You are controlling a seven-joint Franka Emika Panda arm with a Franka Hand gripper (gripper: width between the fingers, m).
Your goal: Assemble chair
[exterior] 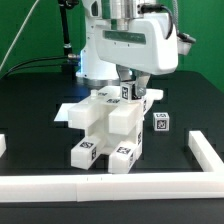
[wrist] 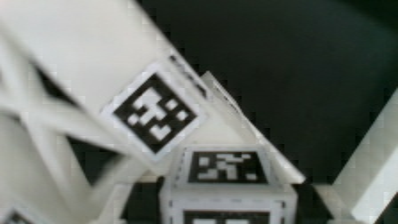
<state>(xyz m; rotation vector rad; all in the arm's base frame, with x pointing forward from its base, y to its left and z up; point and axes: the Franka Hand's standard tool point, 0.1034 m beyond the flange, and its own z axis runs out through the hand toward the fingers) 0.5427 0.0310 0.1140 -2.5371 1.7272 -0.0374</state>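
The chair (exterior: pixel 105 125) is a cluster of chunky white blocks with black-and-white tags, standing in the middle of the black table. My gripper (exterior: pixel 130 92) hangs straight over its back top. Its dark fingers sit on either side of a small tagged white block (exterior: pixel 127 92) on top of the assembly and appear closed on it. In the wrist view the gripper (wrist: pixel 222 208) has that block (wrist: pixel 222 195) filling the gap between the fingers. A slanted chair slab with a large tag (wrist: pixel 157 110) rises just beyond. One loose tagged white cube (exterior: pixel 160 122) lies on the exterior view's right.
Long plain white border rails run along the front (exterior: pixel 110 183), the exterior view's right (exterior: pixel 203 150) and the left edge (exterior: pixel 3 147). The robot's white base and cables stand behind the chair against a green backdrop.
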